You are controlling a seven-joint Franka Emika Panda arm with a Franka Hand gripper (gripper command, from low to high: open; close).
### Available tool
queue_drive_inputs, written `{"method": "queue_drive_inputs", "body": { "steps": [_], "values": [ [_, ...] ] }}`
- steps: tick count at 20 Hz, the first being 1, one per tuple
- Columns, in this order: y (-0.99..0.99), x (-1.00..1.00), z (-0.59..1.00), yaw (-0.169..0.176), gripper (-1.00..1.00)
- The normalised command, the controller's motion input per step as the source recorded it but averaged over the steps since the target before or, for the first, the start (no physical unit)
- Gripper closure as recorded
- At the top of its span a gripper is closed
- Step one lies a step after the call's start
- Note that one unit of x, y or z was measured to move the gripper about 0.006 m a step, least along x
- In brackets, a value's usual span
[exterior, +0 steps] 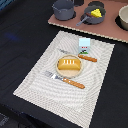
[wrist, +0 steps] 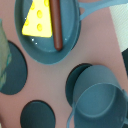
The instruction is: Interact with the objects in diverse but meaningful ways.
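Note:
In the wrist view a small grey saucepan holds a yellow cheese wedge and a reddish-brown sausage side by side, its long handle sticking out. In the exterior view this saucepan with the cheese sits on a pink toy stove at the back. An orange-brown bread loaf lies on a small plate in the middle of a striped placemat. A white milk carton stands upright behind it. A gripper finger shows at the wrist view's left edge.
A larger grey pot stands on the stove beside the saucepan. Dark round burners dot the stove. An orange-handled fork and knife flank the plate. A beige bowl sits at the exterior view's right.

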Motion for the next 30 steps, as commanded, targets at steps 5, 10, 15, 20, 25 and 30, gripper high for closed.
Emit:
{"method": "queue_drive_inputs", "body": {
  "steps": [5, 10, 15, 20, 25, 30],
  "values": [
    [-0.83, 0.09, 0.14, -0.031, -1.00],
    [-1.00, -0.09, -0.07, 0.000, -1.00],
    [-0.96, -0.32, -0.29, 0.000, -1.00],
    [-0.95, -0.36, -0.29, 0.000, -1.00],
    [-0.77, -0.37, -0.20, -0.015, -1.00],
    [-0.02, -0.01, 0.00, -0.006, -1.00]
  ]
}}
